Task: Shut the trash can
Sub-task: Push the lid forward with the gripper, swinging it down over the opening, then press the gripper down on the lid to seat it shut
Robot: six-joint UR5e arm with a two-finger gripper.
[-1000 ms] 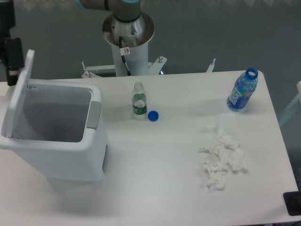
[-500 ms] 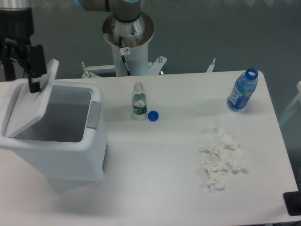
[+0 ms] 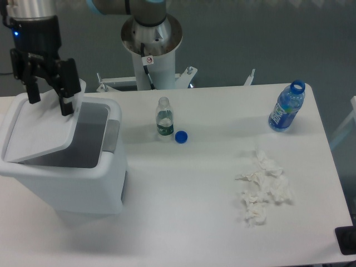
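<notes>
The white trash can (image 3: 83,183) stands at the table's left side, with a grey latch tab (image 3: 113,135) on its right rim. Its flat white lid (image 3: 41,130) is tilted low over the opening, with a dark gap (image 3: 89,142) left open on the right side. My gripper (image 3: 50,103) is above the lid's far edge. Its two black fingers (image 3: 67,89) are spread apart and hold nothing; one rests by the lid's top right edge.
A small clear bottle (image 3: 163,119) stands mid-table with a blue cap (image 3: 181,136) beside it. A blue bottle (image 3: 287,107) with a blue cap on stands at the far right. Crumpled white tissues (image 3: 262,188) lie at the right. The robot base (image 3: 151,41) is behind the table.
The gripper has moved right across the bin, and the lid has swung from near upright down to a low tilt over the opening.
</notes>
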